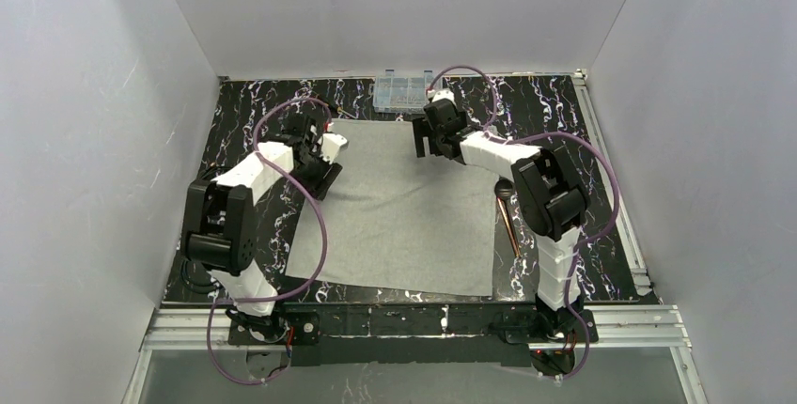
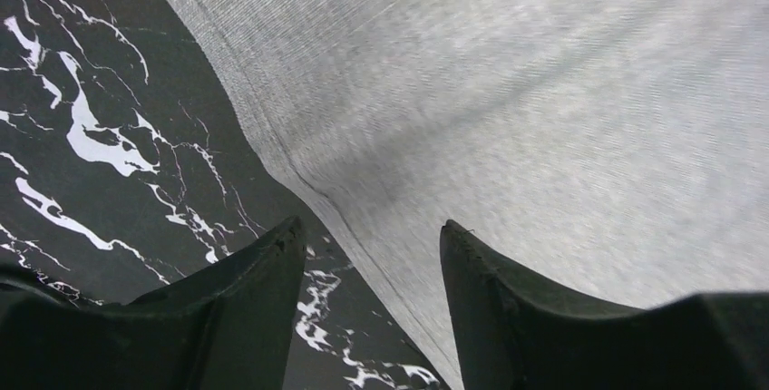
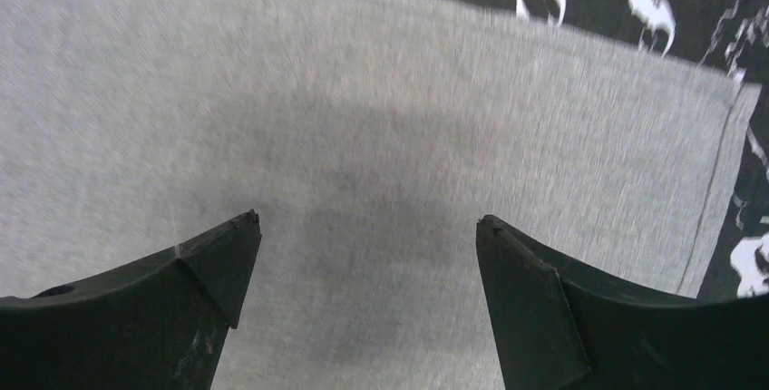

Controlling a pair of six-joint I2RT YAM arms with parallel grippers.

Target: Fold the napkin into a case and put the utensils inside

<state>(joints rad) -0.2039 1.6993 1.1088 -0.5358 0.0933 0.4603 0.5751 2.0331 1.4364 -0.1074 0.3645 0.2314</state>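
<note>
Preparing a fold, we poise left fingers (image 2: 258, 317) apart astride the left hem of the flat light-grey square cloth napkin (image 1: 404, 207) on the black marbled table (image 1: 601, 141), right fingers (image 3: 195, 295) wide apart above its far edge.

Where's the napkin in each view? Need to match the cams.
Top external: napkin spread flat, centre of picture.
Left wrist: napkin fills the upper right; its hem runs diagonally to bottom centre.
Right wrist: napkin fills most of the frame, corner at the right edge.
Shared landmark: black marbled table bordering the hem.
</note>
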